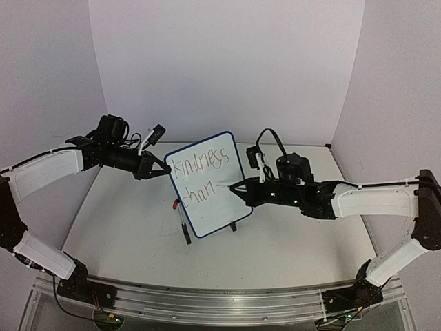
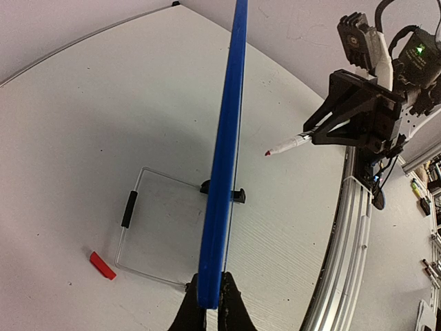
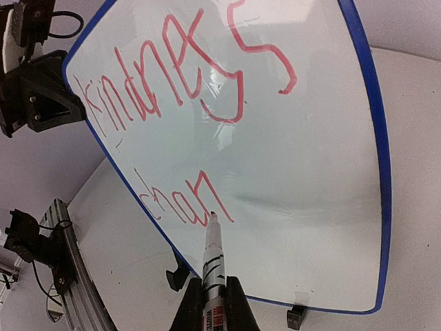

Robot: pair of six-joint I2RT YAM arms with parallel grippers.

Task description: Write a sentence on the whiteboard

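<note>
**While the marker hangs off the board, plan the "g"**

With its fingers clenched round a red marker (image 3: pixel 212 248), the right tool (image 3: pixel 213 289) aims the tip at the foot of the last stroke written. The left wrist view shows that tip just clear of the whiteboard (image 3: pixel 303 207), not pressing on it. The sentence (image 3: pixel 179 89) so far reads "kindness" on the top line and "chan" below it, so I judge the task under halfway, with the "g" next.

For that letter, bring the tip in square to the face, just right of the "n" and at the same height, with light pressure only. There is bare white to the right for "ges", and a third line fits beneath if the letters stay small.

The left tool (image 2: pixel 209 296) is clamped on the board's blue frame at its upper left corner. That grip should hold firm, since pen pressure could rock the board on its black feet. The board stands tilted mid-table (image 1: pixel 289 241), between the two arms.
</note>
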